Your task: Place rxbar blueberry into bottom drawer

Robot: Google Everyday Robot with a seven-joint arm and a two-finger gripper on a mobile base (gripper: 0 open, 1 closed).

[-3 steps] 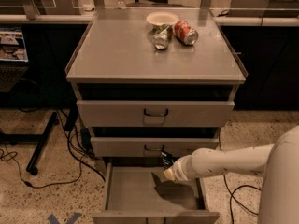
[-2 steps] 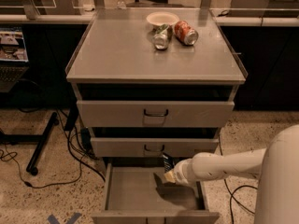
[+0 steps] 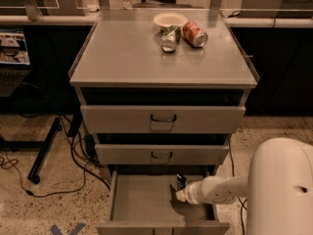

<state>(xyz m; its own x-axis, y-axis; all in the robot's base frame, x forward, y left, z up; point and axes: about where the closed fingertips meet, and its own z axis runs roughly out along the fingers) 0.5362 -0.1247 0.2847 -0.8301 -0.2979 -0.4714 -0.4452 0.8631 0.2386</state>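
The gripper (image 3: 177, 194) sits inside the pulled-out bottom drawer (image 3: 142, 199), near its right wall, reaching in from the right on a white arm (image 3: 220, 190). Its fingers (image 3: 180, 196) are narrow, closed on the lower end of the rxbar blueberry (image 3: 181, 181), which stands upright as a dark strip just in front of the middle drawer (image 3: 127, 154).

Compared with a second ago, the gripper and the bar are lower in the drawer, the bar's top now below the middle drawer's front edge rather than overlapping it. Less of the arm shows, and the robot's white body (image 3: 281, 185) fills more of the lower right corner.

On the bench (image 3: 127, 58) nothing has shifted: a white bowl (image 3: 169, 19) at the back, with a silver can (image 3: 169, 39) and a red can (image 3: 195, 34) lying on their sides just in front of it. The top drawer (image 3: 122, 119) is unchanged.
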